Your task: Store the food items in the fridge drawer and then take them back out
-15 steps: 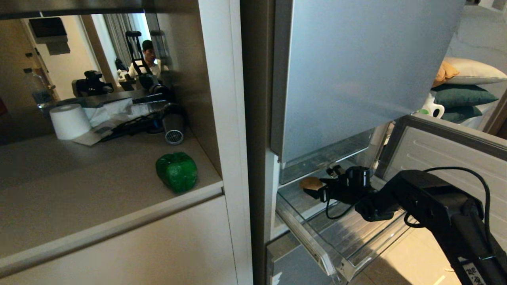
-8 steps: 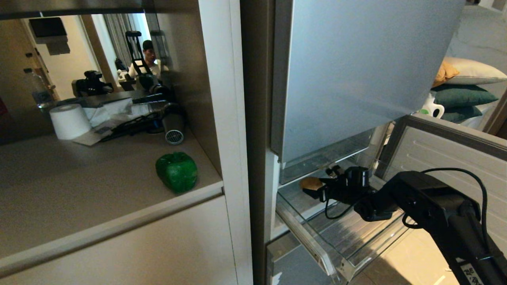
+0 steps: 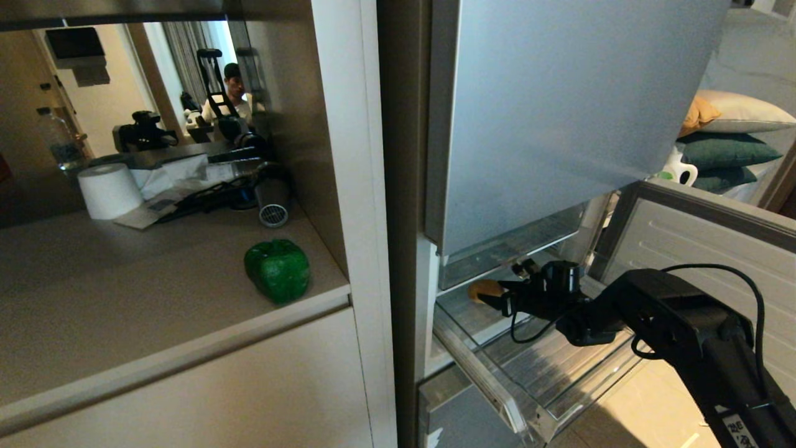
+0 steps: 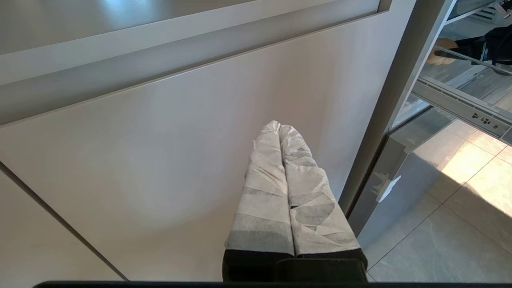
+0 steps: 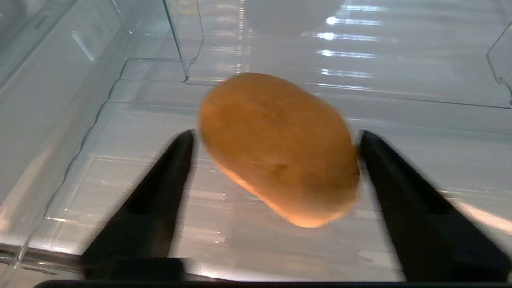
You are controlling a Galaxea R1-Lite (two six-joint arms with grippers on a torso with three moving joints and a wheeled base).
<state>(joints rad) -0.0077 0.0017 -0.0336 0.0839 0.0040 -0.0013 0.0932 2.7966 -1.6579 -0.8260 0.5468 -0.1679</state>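
Right gripper [image 5: 276,160] reaches into the clear plastic fridge drawer [image 3: 497,379], black jaws straddling the lumpy tan potato [image 5: 278,146], still closing, grip unsettled. Skewed potato could roll out. Glossy green bell pepper [image 3: 277,269] waits on the beige counter [image 3: 124,311]. Left gripper [image 4: 286,188] hangs pressed together.
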